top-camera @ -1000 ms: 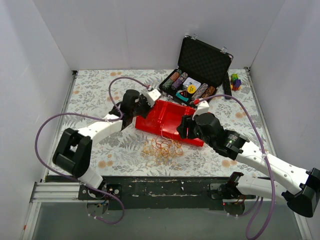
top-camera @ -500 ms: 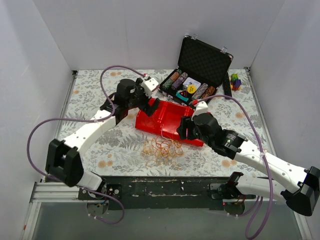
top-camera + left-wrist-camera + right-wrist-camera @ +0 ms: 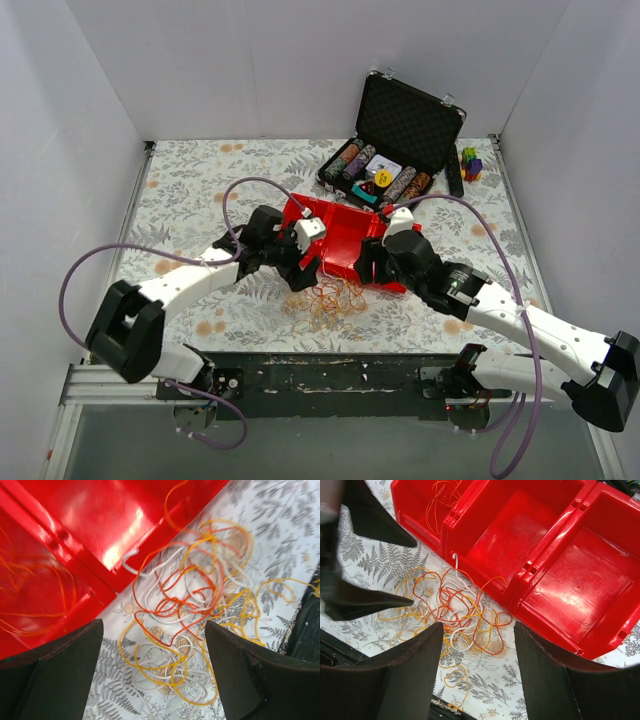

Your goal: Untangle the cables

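Your left gripper (image 3: 154,627) is spread wide, no strand in it, above the tangle of hair-thin orange, yellow and white wire cables (image 3: 185,605) on the floral tablecloth (image 3: 280,540). Your right gripper (image 3: 479,630) is wide and empty too, with the tangle beneath its tips. Most strands lie knotted there, so the bulk looks undone. Beyond, the red three-compartment plastic bin (image 3: 560,580) holds a few loose orange strands (image 3: 437,500) in one end compartment.
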Tool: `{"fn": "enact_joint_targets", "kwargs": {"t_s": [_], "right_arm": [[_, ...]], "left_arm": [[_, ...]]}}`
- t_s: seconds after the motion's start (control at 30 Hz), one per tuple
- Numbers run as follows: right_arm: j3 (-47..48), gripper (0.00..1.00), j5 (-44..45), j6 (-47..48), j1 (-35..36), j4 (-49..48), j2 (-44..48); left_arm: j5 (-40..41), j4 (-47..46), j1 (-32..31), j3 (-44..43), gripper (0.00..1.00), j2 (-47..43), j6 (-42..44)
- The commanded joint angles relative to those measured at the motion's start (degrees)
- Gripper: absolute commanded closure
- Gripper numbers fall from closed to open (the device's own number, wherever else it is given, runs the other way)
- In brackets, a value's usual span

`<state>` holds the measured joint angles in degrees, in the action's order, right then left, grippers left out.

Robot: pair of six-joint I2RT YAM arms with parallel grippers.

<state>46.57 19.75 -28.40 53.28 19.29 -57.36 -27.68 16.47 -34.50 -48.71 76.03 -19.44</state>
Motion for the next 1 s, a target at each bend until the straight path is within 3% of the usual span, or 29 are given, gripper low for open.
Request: {"fn": "enact_joint_targets", "kwargs": {"t_s": [0.0,0.2,0.5,0.73,0.9,0.97], "right_arm": [[0.89,0.33,1.96,-1.04,0.16,-1.27,2.43],[1.86,0.33,2.31,-1.22,0.16,-0.39,4.01],[1.42,0.33,2.05,-1.21,0.25,-0.39,5.68],[1.86,0.34,1.35,-1.04,0.16,-1.10,5.68],[1.60,0.34,1.17,-0.95,0.16,-1.45,5.60],[1.60,0.34,0.82,-0.95,0.07,-1.80,5.07]], "left_arm": [[2.10,-1.95,0.31,-1.57,0.20,6.49,-9.01],[3.69,-10.31,0.31,1.86,0.21,9.92,-16.06],[2.98,-11.46,0.22,3.18,0.25,12.74,-14.92],[5.62,-13.92,0.22,5.20,0.48,15.37,-12.73],[5.71,-14.97,0.22,4.50,0.56,16.08,-14.30],[5.45,-15.41,0.22,4.15,0.67,16.25,-15.36]]}}
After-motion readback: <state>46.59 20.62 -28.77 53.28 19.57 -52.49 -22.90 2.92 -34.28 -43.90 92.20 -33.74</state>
